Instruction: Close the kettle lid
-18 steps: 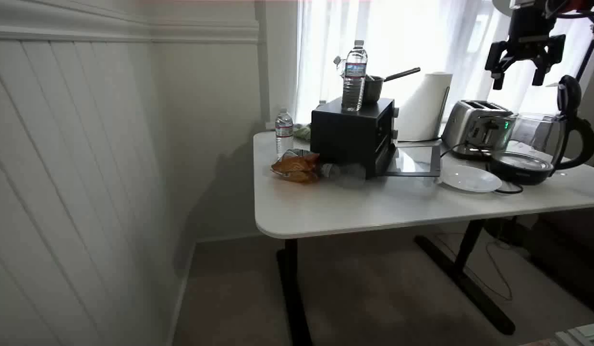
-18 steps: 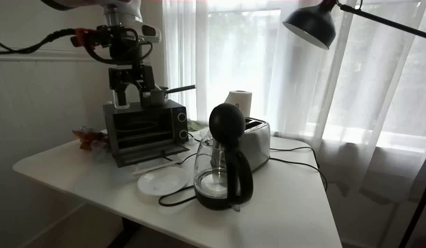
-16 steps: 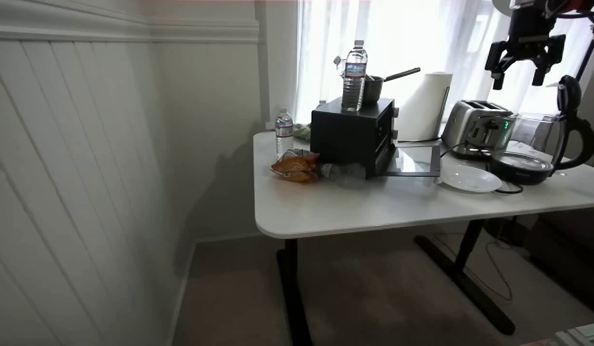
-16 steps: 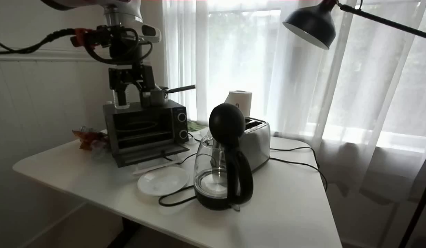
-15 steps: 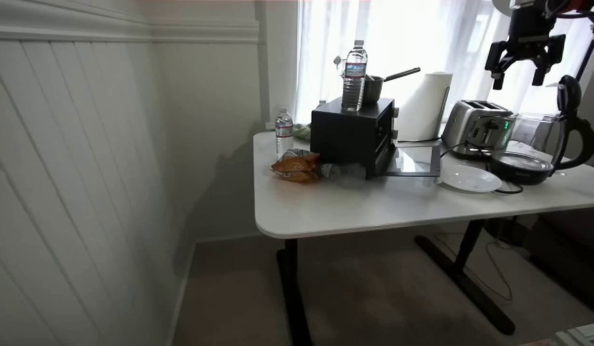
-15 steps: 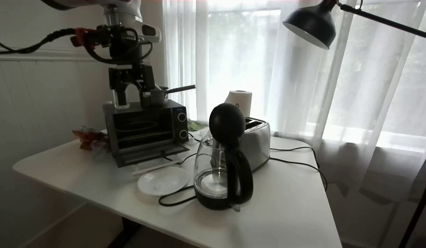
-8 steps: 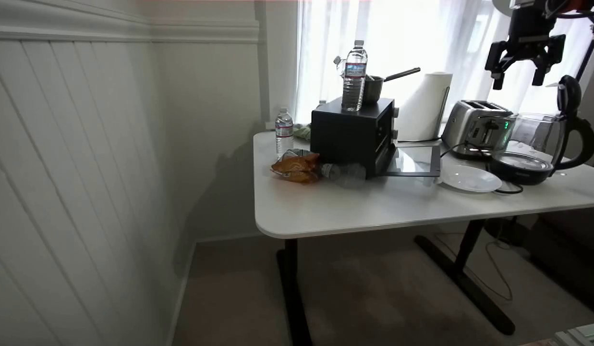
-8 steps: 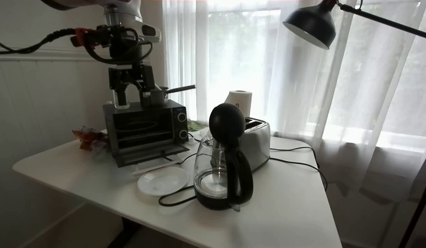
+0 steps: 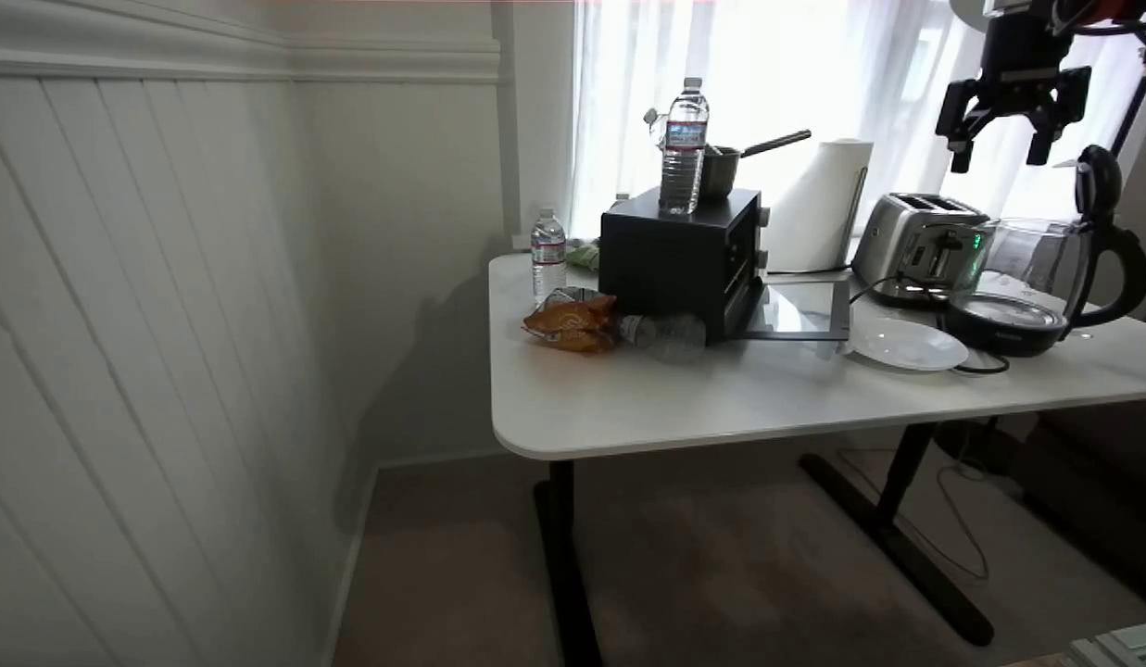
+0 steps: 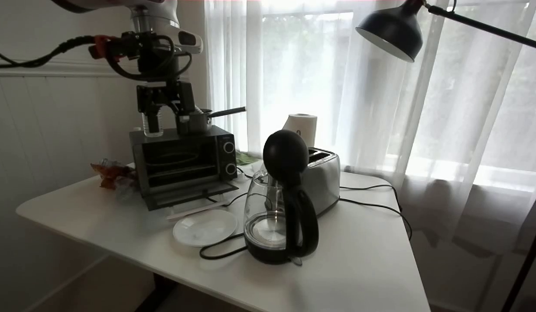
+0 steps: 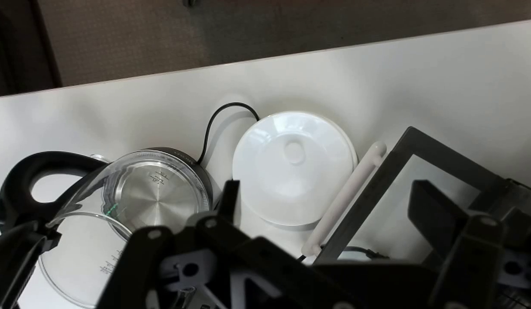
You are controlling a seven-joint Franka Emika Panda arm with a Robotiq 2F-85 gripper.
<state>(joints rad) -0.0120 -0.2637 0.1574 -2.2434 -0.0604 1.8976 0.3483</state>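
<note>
Clearly, my end effector [image 9: 999, 156] is spread wide with nothing in it, at upper right in an exterior view; right of it and lower, the clear-glass electric kettle [image 9: 1031, 278] stands on the tabletop [image 9: 749, 398], its black hinged lid [image 9: 1099, 181] raised upright. In an exterior view, the end effector shows upper left, overlapping the toaster oven [image 10: 185, 183]; the lid is mid-frame. In the wrist view, a white plate [image 11: 291, 171] fills the middle; the kettle sits lower left, handle [image 11: 17, 184] outermost. I judge I should travel left in that frame, past the lid, then push from the handle side.
</note>
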